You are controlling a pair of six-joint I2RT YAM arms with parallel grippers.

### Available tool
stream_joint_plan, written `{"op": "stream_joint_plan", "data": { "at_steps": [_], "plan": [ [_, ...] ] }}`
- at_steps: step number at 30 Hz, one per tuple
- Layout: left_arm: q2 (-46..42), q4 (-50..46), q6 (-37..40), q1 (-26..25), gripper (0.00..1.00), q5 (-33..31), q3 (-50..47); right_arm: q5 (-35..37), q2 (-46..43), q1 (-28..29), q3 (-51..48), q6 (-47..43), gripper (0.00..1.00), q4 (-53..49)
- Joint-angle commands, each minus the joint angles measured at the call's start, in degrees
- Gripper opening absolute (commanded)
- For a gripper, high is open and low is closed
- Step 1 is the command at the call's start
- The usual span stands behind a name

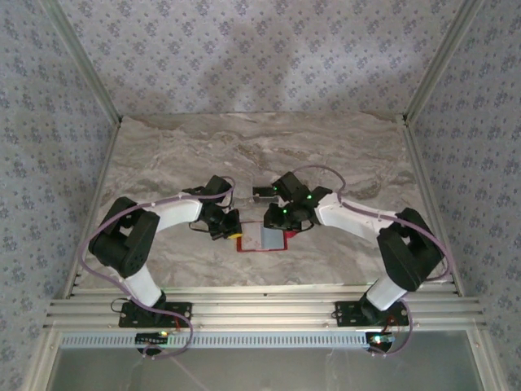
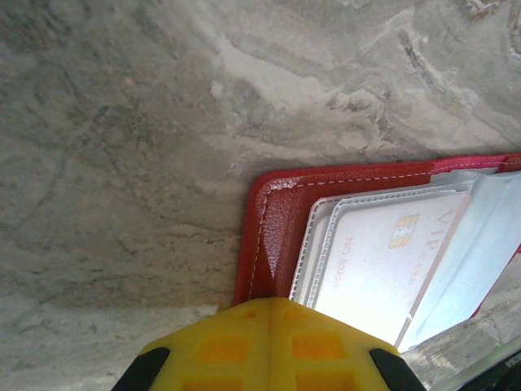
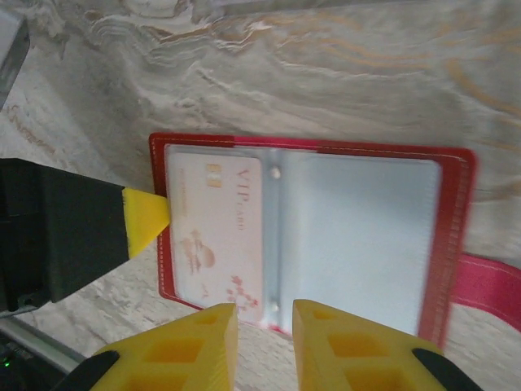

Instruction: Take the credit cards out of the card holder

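Pinning the open card holder [image 3: 366, 236] flat on the marbled table [image 1: 163, 163], with one credit card [image 3: 216, 236] lodged in its clear pocket.
The left gripper [image 2: 269, 322], fingers pressed together, bears on the red cover's left edge. The right gripper [image 3: 264, 322] hovers at the holder's far edge by the spine, fingers slightly parted and empty. The card looks thin, stiff and light, and probably slick against glossy plastic. I would pinch whichever edge the pocket mouth leaves free, though I cannot tell which side opens. The soft, light holder would likely lift or skid unless held down.
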Motion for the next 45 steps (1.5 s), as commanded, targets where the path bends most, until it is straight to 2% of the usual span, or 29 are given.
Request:
{"op": "stream_joint_plan", "data": {
  "at_steps": [1,14,22,33,40,45],
  "plan": [
    [-1.08,-2.92,1.01,-0.09,0.05,-1.27,1.69,-7.15,4.04,0.29,2.01,-0.64,0.26,3.19],
    [-0.53,-2.26,0.76,-0.29,0.05,-1.27,0.80,-9.17,12.15,0.84,4.84,-1.01,0.26,5.88],
    [-0.56,-2.37,0.91,-0.29,0.05,-1.32,0.65,-6.65,13.86,0.93,4.79,-2.14,0.25,3.91],
    [-0.86,-2.73,0.92,-0.31,0.05,-1.53,0.88,-1.27,12.60,1.23,4.85,-3.85,0.25,-0.87],
    [-2.09,-4.24,0.99,-0.29,0.07,-1.90,2.32,-2.39,8.64,1.28,4.67,-3.43,0.25,0.16],
    [-4.58,-8.31,1.73,-0.54,0.08,-4.52,5.03,-2.62,6.13,0.76,4.57,-3.32,0.25,-0.29]
  ]
}}
